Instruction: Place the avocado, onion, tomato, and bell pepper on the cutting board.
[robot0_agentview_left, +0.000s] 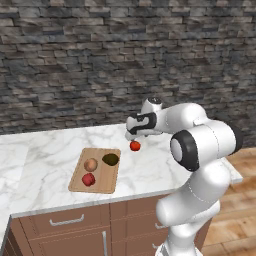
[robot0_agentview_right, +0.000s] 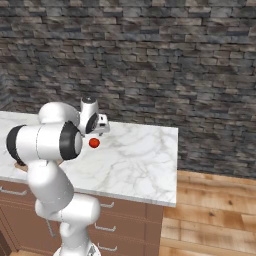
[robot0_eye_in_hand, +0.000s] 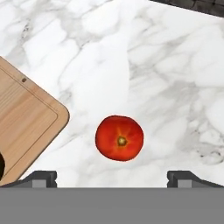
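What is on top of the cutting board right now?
On the cutting board lie the onion, the avocado and the bell pepper. The tomato sits off it on the marble counter, below the open gripper. Nothing on the board looks covered.

This is a kitchen, a rendered one. A white marble countertop with grey veins (robot0_agentview_left: 45, 170) runs along a rough wall of dark grey and brown stacked stone (robot0_agentview_left: 100, 65). Beneath the counter sit reddish-brown wooden cabinet drawers with slim metal handles (robot0_agentview_left: 67, 220). The floor beside it is warm honey-coloured wood planking (robot0_agentview_right: 215, 215). On the counter lies a flat light-brown wooden cutting board with rounded corners (robot0_agentview_left: 105, 184), bearing produce, and a small bright orange-red tomato (robot0_agentview_left: 135, 146) rests on the marble nearby.
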